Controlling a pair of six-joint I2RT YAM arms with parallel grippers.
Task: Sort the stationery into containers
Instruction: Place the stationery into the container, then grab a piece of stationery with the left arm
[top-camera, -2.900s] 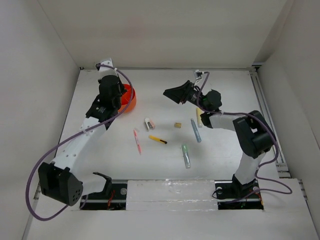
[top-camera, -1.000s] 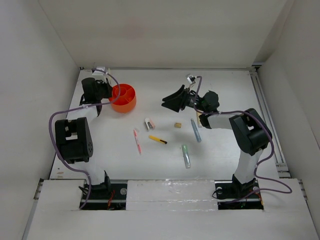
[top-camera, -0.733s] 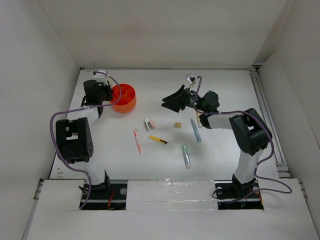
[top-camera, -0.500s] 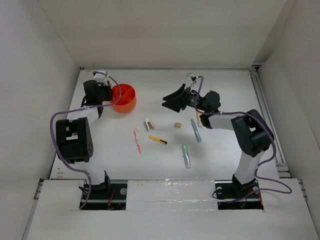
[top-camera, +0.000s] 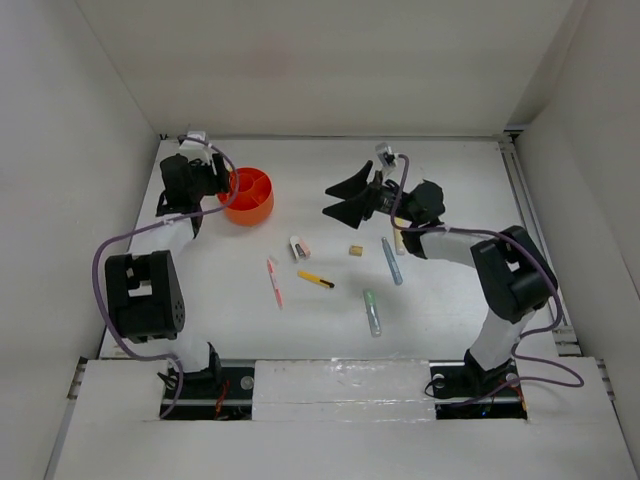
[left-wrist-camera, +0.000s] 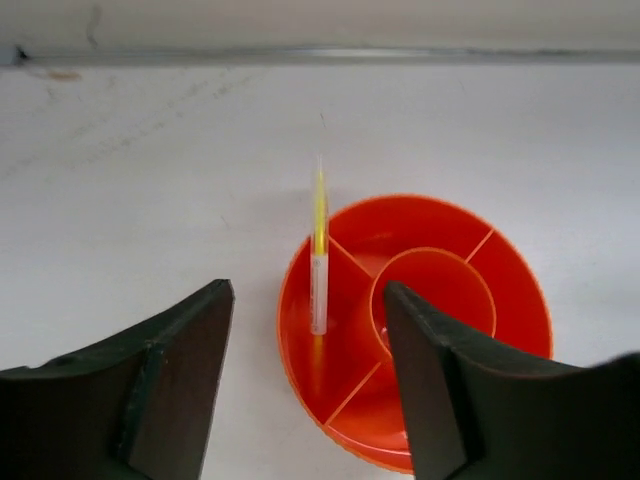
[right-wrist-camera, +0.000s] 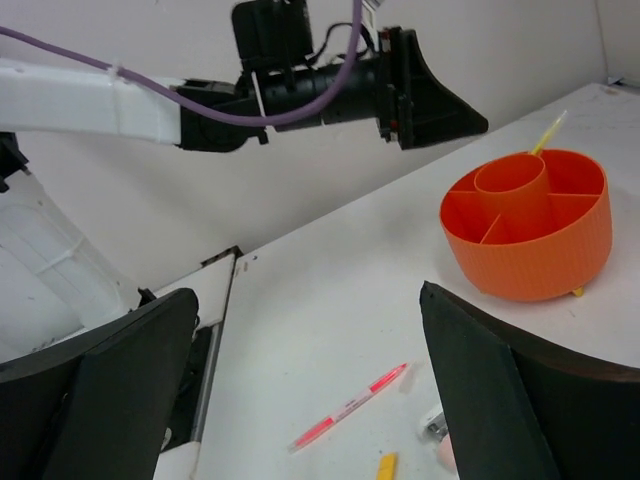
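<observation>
In the left wrist view the orange cup (left-wrist-camera: 430, 400) sits just ahead of my left gripper (left-wrist-camera: 307, 300), which is open and empty. A thin yellow-and-clear pen (left-wrist-camera: 319, 250) stands leaning in the cup's left compartment. From above, the cup (top-camera: 250, 205) is at the back left with the left gripper (top-camera: 218, 180) beside it. My right gripper (top-camera: 328, 200) hovers open over the middle. On the table lie a pink pen (top-camera: 274, 282), a yellow-black pen (top-camera: 316, 280), a white eraser (top-camera: 297, 246), a tan eraser (top-camera: 355, 250), a grey-blue pen (top-camera: 391, 260), a pale green pen (top-camera: 372, 312) and a pale yellow marker (top-camera: 399, 238).
The right wrist view shows the cup (right-wrist-camera: 530, 250), the pink pen (right-wrist-camera: 350, 405) and the left arm's gripper (right-wrist-camera: 430, 100) above the cup. White walls close the table on three sides. A rail (top-camera: 530, 230) runs along the right edge.
My left gripper has opened, and the yellow-and-clear pen now stands free in the cup's compartment. The right gripper's fingers have spread wider. The things on the table have not moved.
</observation>
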